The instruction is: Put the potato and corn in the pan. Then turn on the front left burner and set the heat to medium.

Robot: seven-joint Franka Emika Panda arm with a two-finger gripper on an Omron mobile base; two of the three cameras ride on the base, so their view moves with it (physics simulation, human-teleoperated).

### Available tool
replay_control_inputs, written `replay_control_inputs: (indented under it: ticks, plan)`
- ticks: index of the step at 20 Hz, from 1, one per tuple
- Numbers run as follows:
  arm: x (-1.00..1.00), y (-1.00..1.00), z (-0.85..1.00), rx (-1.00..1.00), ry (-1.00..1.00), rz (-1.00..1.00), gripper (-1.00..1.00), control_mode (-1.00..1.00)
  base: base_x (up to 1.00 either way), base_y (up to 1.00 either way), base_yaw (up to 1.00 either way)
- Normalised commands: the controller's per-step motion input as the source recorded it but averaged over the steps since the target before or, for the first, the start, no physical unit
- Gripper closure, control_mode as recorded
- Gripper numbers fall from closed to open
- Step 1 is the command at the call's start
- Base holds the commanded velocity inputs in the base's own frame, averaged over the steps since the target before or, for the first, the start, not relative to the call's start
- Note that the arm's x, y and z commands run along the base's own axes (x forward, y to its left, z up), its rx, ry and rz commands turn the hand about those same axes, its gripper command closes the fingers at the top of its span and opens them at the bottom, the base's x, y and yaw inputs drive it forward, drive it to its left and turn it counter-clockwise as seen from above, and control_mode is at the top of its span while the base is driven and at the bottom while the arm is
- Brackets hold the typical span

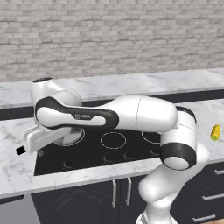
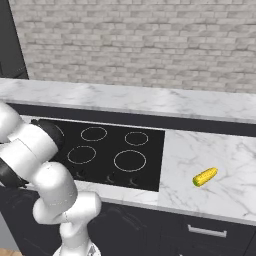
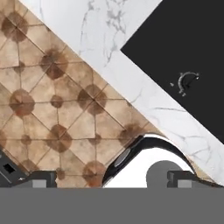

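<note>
Corn (image 2: 205, 176) lying on marble counter (image 2: 210, 150) at 3 o'clock of black cooktop (image 2: 107, 150), gripper (image 3: 111, 178) jaws spread apart, gripping nothing.

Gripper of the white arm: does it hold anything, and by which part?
Nothing is held. The gripper stands open, nothing between its jaws; the bright yellow corn cob lies on the counter.

corn (image 2: 205, 176): open counter (image 2: 220, 150) all round | cooktop (image 2: 107, 147): bare

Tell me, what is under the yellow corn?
The corn lies on the white marble counter, right of the black stove. Nothing else shows beneath it.
</note>
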Motion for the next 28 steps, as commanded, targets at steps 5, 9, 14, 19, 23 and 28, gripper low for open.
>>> replay_control_inputs:
  ticks: [5,9,14,19,23,28]
  plan:
    - [0.24,0.18,0.0,0.07,0.41,-0.27,-1.0,-1.0,0.0,0.0,0.0]
    - [0.0,0.96,-0.02,0.0,0.0,-0.42,-1.0,-1.0,0.0,0.0,0.0]
    - [0.12,0.74,-0.01,-0.16,0.18,-0.5,-1.0,-1.0,0.0,0.0,0.0]
    - [0.12,0.0,-0.04,-0.04,0.1,-0.23,-1.0,-1.0,0.0,0.0,0.0]
    - [0.0,0.04,-0.14,-0.1,0.02,-0.28,-1.0,-1.0,0.0,0.0,0.0]
    - [0.0,0.36,-0.05,-0.14,0.01,-0.36,-1.0,-1.0,0.0,0.0,0.0]
